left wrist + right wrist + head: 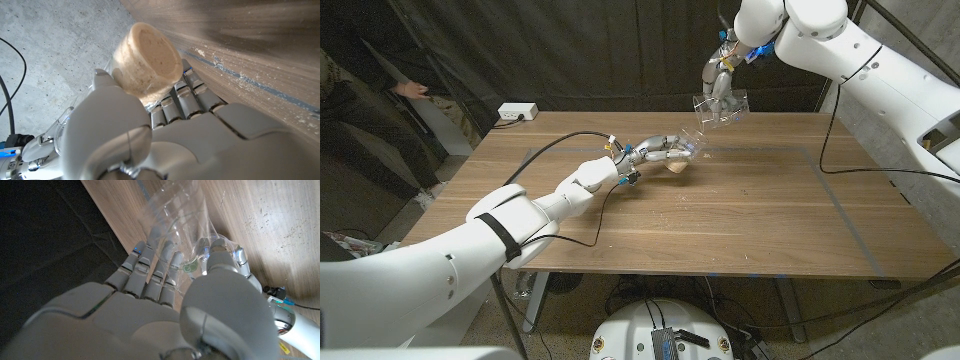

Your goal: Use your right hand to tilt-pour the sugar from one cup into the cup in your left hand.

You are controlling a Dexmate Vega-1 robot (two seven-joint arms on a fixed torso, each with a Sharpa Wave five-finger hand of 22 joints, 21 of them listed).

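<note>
Head view shows the right robot hand holding a clear cup tipped in the air over the far worktop. Just below, the left robot hand holds a cup of sugar near the worktop's middle.

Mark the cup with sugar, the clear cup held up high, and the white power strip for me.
cup with sugar (150, 57): left wrist view, on the sugar-filled bottom.
clear cup (720, 108): head view, on its transparent side wall.
power strip (517, 113): head view, on its white casing.
</note>
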